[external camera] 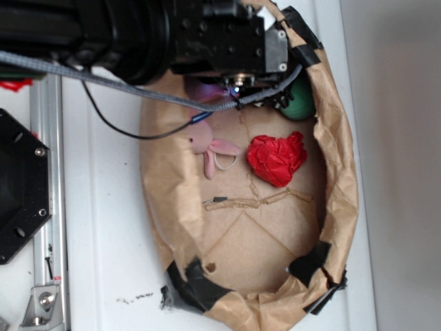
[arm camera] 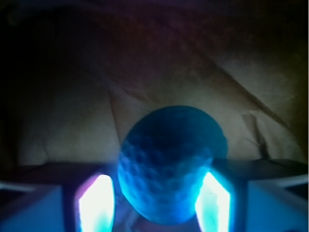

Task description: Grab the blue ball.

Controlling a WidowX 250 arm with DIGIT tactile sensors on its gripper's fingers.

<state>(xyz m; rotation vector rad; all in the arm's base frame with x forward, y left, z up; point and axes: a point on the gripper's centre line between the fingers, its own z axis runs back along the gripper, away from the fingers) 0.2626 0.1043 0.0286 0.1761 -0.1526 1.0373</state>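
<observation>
Between the fingers: the blue ball (arm camera: 169, 164) sat, filling the lower middle of the wrist view, with a lit finger pad (arm camera: 95, 203) near each flank.
Gripper: the gripper (arm camera: 154, 205) was at the ball, though from these views I could not say whether the pads pressed on it, or how firmly.
Setting: a brown paper basket (external camera: 337, 186) with black-taped rim lay on the white table (external camera: 103, 227); the arm reached down into its upper end.
Near the gripper: the blue ball, looking green in the exterior view, peeped out just beside it, against the basket wall; a crumpled red paper wad (external camera: 277, 158) lay a little farther down the basket floor, and a pink toy rabbit (external camera: 210, 148) lay beside the wad, under the cable.
Risk, slipping: the ball was round and the pads seemed placed at its sides; if the hold came low or off-centre, I judged it might squirt out forward on lifting.
Risk, snagging: the paper wall stood near the gripper, so a careless rise might drag the paper.
Hidden: from the exterior view the blue ball was partly covered by the arm; a purplish glow showed there.
Hard to make out: the wrist picture was dark and blurred, the fingertips cut off by its lower edge.
</observation>
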